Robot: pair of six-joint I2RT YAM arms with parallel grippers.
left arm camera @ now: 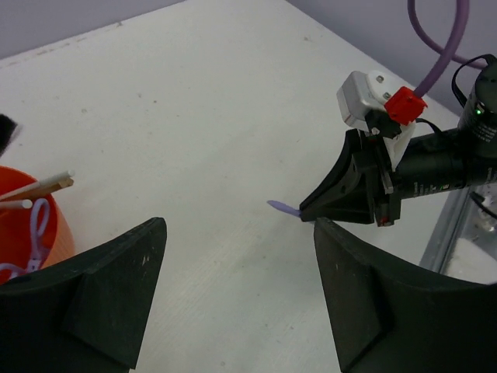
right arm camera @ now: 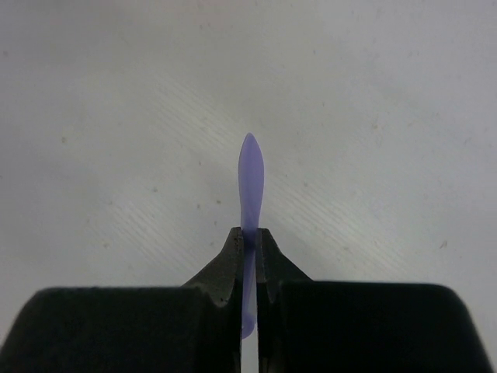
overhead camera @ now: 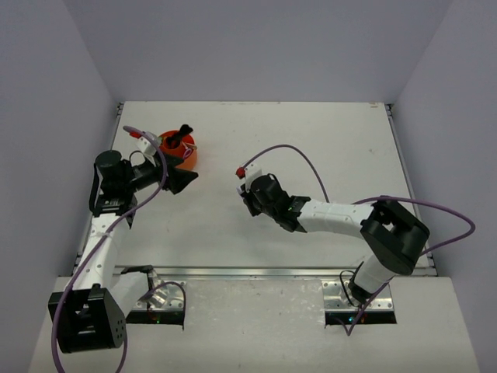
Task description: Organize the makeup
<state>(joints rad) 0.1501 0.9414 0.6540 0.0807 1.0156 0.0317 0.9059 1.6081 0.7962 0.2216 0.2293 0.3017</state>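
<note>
My right gripper (right arm camera: 248, 237) is shut on a slim lilac makeup stick (right arm camera: 250, 175), whose flat leaf-shaped tip pokes out ahead of the fingers, just above the white table. In the top view this gripper (overhead camera: 243, 191) is mid-table. The left wrist view shows it (left arm camera: 307, 214) too, with the lilac tip (left arm camera: 283, 208) sticking out. My left gripper (left arm camera: 239, 229) stands open over bare table, nothing between its fingers, right beside the orange tub (overhead camera: 178, 148). The tub (left arm camera: 31, 233) holds a black brush (overhead camera: 184, 130), pale sticks (left arm camera: 40, 186) and a pale looped tool (left arm camera: 35, 233).
The white table (overhead camera: 311, 148) is walled by grey panels at the back and both sides. A metal rail (overhead camera: 272, 272) runs along its near edge. Purple cables (overhead camera: 299, 151) loop off both arms.
</note>
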